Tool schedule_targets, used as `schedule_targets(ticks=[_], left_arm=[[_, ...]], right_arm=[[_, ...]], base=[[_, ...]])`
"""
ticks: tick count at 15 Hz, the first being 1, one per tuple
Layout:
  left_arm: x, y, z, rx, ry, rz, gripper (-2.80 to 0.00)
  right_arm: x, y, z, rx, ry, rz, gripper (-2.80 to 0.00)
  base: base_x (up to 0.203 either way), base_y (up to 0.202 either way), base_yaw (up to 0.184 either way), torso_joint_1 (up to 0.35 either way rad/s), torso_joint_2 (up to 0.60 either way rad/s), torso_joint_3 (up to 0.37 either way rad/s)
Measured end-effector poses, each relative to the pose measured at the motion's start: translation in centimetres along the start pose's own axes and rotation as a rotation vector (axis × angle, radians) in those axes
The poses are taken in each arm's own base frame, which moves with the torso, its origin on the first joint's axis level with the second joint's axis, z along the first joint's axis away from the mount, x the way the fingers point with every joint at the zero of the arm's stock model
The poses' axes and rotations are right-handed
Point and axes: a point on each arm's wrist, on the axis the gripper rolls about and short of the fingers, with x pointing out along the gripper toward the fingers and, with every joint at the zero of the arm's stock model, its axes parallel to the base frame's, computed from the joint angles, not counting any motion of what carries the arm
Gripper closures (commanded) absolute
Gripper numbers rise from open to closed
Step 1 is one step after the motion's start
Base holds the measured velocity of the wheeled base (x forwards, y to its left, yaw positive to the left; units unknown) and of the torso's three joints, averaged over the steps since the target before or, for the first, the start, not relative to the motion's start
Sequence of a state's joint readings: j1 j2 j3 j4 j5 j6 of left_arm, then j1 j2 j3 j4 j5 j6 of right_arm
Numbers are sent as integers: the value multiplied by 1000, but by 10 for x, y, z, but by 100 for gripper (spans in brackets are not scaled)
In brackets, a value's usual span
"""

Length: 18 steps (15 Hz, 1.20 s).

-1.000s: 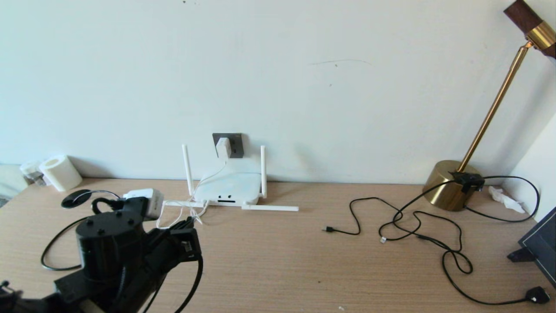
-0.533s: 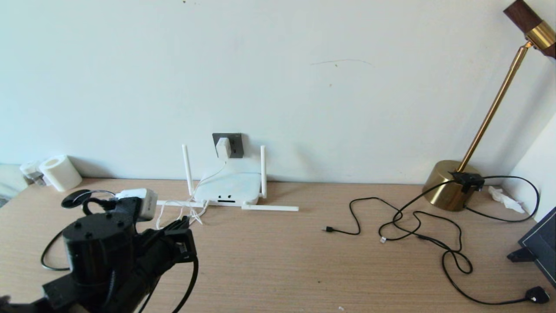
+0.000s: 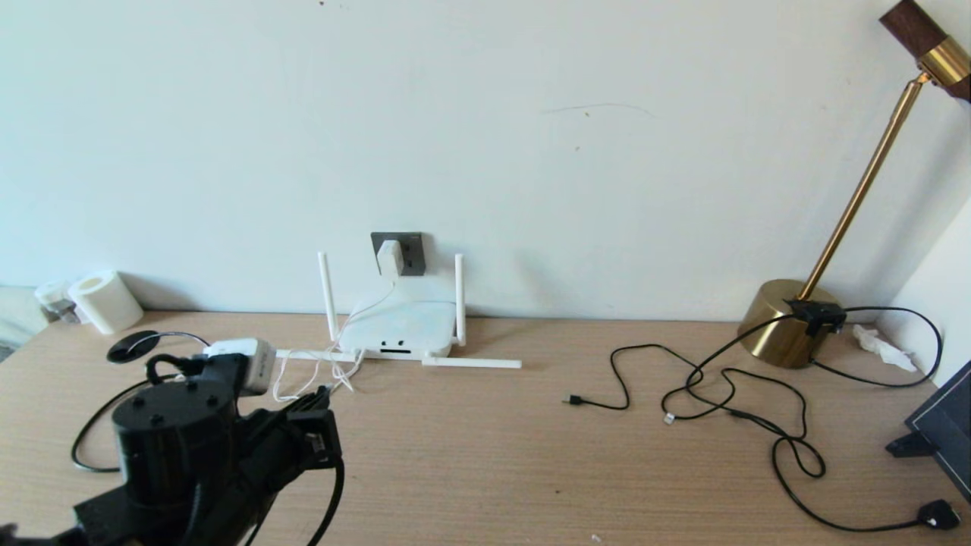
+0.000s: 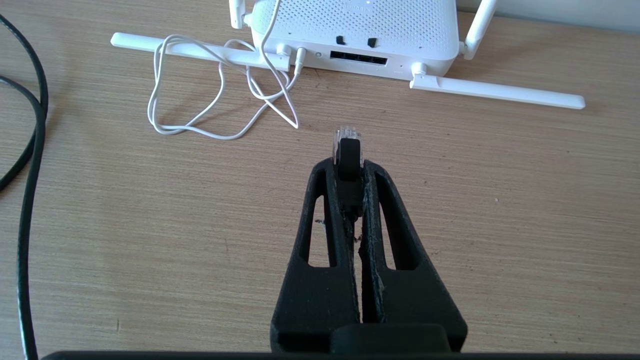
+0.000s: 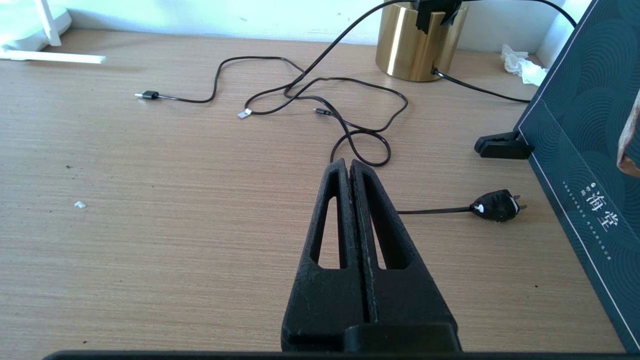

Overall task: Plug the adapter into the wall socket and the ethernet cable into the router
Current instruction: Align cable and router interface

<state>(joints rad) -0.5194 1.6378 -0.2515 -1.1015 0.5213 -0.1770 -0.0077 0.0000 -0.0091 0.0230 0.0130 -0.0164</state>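
Left gripper (image 4: 348, 167) clamped on the ethernet cable (image 4: 347, 145) plug, near the router (image 4: 356, 31).
Light, stiff plug, probably fragile clip; hold its boot; right gripper (image 5: 348, 167) idle, fingers together.

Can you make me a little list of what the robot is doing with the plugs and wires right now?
adapter: already plugged into the wall socket
router: on the table by the wall, front ports empty
ethernet cable: plug pinched in the left end effector, pointing at the router, not in yet
right end effector: shut, holding nothing, above the table
lamp: far right, thin black cords loose
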Motion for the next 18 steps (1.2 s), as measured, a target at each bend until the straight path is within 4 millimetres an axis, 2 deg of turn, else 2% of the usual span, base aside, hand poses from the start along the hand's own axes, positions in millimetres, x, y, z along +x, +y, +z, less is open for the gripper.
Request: schedule_targets(ticks=[8, 13, 18], left_arm=[[5, -3, 1, 2, 0, -2, 0], [15, -6, -5, 10, 27, 5, 0], [18, -7, -9, 14, 43, 9, 0]], right_arm=[[0, 0, 0, 0, 0, 0, 0], [0, 0, 0, 0, 0, 0, 0], [0, 0, 0, 0, 0, 0, 0]], base=[[0, 0, 0, 0, 0, 0], [0, 0, 0, 0, 0, 0], [0, 0, 0, 0, 0, 0]])
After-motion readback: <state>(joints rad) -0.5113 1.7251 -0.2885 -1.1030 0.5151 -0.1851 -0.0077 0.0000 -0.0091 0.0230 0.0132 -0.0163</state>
